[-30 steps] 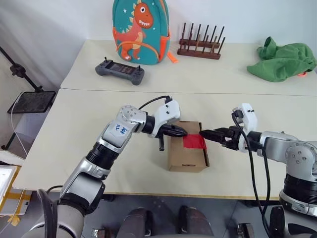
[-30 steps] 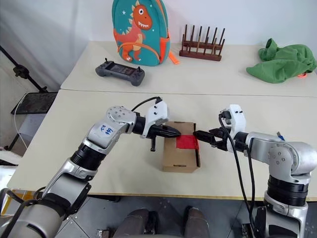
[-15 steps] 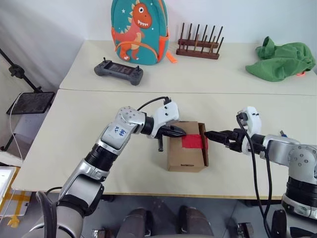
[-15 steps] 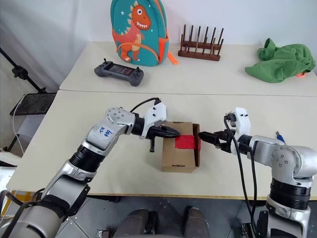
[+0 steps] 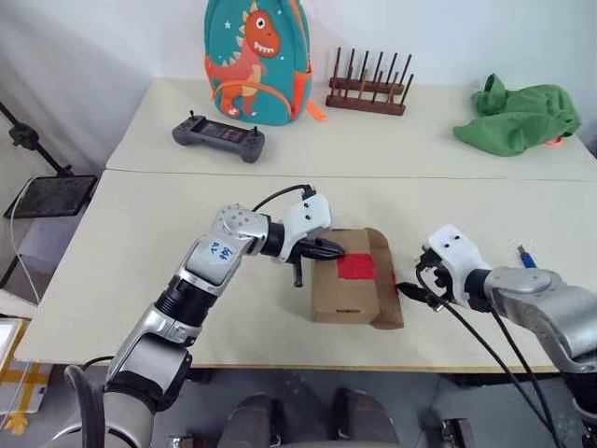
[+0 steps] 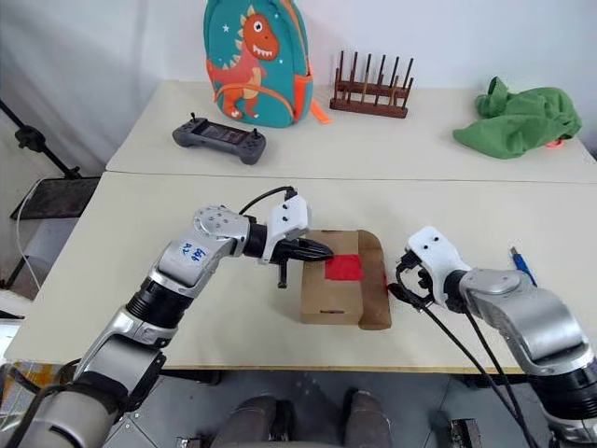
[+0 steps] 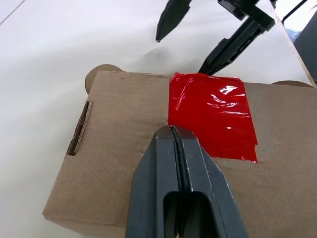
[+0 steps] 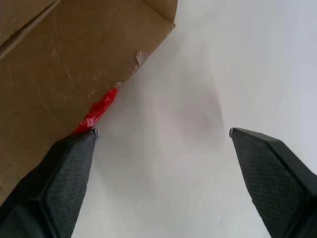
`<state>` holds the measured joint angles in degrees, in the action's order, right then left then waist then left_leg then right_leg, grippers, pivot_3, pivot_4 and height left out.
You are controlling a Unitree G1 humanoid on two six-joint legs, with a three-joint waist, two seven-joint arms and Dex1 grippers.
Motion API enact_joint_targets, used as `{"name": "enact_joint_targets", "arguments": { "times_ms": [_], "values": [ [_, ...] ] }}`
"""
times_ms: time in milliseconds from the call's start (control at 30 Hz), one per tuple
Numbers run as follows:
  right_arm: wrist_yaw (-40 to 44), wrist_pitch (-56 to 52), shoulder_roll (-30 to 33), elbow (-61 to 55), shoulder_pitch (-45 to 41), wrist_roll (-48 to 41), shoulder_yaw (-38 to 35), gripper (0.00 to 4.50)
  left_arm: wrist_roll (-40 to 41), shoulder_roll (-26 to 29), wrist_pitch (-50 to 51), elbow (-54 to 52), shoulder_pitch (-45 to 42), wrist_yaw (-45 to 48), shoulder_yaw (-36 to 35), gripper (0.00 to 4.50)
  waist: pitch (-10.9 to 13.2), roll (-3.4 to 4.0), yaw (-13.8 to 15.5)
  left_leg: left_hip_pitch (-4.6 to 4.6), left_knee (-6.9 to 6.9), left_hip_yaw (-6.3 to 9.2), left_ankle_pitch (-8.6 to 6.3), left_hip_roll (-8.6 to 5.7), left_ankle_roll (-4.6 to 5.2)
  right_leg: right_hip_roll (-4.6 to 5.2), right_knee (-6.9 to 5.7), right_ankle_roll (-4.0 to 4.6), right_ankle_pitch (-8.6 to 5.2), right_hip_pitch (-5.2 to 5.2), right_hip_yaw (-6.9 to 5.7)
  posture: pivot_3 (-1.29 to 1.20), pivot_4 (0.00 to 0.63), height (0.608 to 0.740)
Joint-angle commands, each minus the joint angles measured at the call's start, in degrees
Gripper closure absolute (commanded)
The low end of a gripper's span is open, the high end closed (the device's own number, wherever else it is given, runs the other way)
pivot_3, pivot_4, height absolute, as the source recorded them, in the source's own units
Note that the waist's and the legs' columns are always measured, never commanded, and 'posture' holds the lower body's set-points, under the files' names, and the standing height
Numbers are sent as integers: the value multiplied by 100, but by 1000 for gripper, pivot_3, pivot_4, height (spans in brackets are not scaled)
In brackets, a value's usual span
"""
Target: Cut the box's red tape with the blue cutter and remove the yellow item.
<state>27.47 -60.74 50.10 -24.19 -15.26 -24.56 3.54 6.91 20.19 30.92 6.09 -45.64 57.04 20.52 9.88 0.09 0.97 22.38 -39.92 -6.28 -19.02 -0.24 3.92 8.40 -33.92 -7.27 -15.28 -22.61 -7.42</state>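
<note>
The box's inside stays hidden under its cardboard top; the right gripper at its three o'clock side is mostly behind its own white wrist — fingertips barely show; the red tape's far end is cut off by a finger.

Silver-grey arms, white wrist housings, black cables, black wedge fingers, blue-marked left forearm sticker

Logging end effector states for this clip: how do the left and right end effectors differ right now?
The left end effector is shut, its fingers pressed together; the right end effector is open, fingers spread wide. The left rests over the box top, beside the red tape; the right sits off the box's right edge, low over the table. Both have black fingers and hold nothing.
</note>
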Motion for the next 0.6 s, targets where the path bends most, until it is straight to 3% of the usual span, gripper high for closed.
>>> {"name": "enact_joint_targets", "arguments": {
  "times_ms": [33,167,267,400,600],
  "values": [
    [338,-112,-137,114,359,-327,-415,27,-96,130,175,-78,170,-44,61,4500,0,0,14,-15,2,3,-6,0,-4,4,13,2,-2,13,-1,0,150,740],
    [879,-376,-195,401,348,-994,-1322,27,-93,166,226,-179,218,-55,61,4500,0,1,27,-11,1,20,-20,9,-11,30,12,10,-4,11,36,0,150,740],
    [1653,-542,222,1025,306,-1331,-1526,27,-90,156,244,-216,208,-71,55,4500,2,5,27,-9,2,22,-22,10,-14,29,9,16,-7,10,41,0,150,740],
    [1898,-830,161,1583,-1,-1671,-1693,27,-85,167,264,-266,217,-78,65,4500,2,5,27,-8,1,22,-23,12,-11,30,14,18,-8,10,41,0,150,740],
    [2157,-1274,-394,2501,-785,-1838,-1111,27,-83,173,283,-317,221,-85,97,4500,3,8,6,-9,0,23,-27,13,-19,38,17,25,-11,5,41,0,150,740]
  ]
}}
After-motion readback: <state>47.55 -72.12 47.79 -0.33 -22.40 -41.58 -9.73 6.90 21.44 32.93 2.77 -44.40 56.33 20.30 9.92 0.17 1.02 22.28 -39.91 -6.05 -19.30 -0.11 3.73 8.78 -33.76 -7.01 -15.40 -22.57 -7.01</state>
